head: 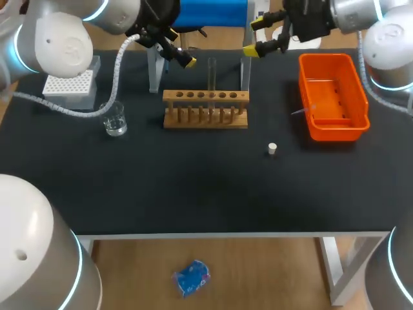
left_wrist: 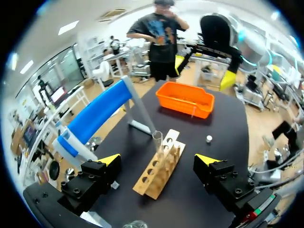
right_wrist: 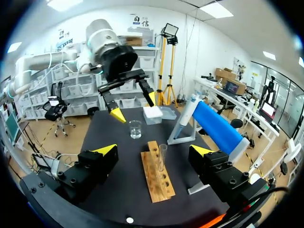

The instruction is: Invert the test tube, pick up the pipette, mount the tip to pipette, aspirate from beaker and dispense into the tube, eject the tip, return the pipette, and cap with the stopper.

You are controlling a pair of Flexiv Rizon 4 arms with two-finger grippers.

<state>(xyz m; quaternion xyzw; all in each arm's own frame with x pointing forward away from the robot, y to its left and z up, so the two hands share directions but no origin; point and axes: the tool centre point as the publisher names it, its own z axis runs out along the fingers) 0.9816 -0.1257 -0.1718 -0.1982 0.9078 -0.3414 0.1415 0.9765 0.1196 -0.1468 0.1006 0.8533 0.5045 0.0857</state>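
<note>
I see the near half of the tabletop (head: 193, 194) open, bar one small stopper (head: 272, 149); farther back the rack (head: 205, 111) with its upright tube (head: 211, 74), the beaker (head: 115, 120) and the orange bin (head: 332, 97) block my way

1. Bench (head: 193, 187): plain black.
2. Bin (head: 358, 97): bright orange.
3. Rack (head: 205, 120): pale brown wood.
4. Test tube (head: 211, 74) and beaker (head: 115, 121): clear glass.
5. Stopper (head: 272, 149): white.
6. Stand (head: 213, 13): blue crossbar.
7. Tip box (head: 68, 84): white, with a grid of dots.
8. Fingers (head: 188, 62): black with yellow tips.
</note>
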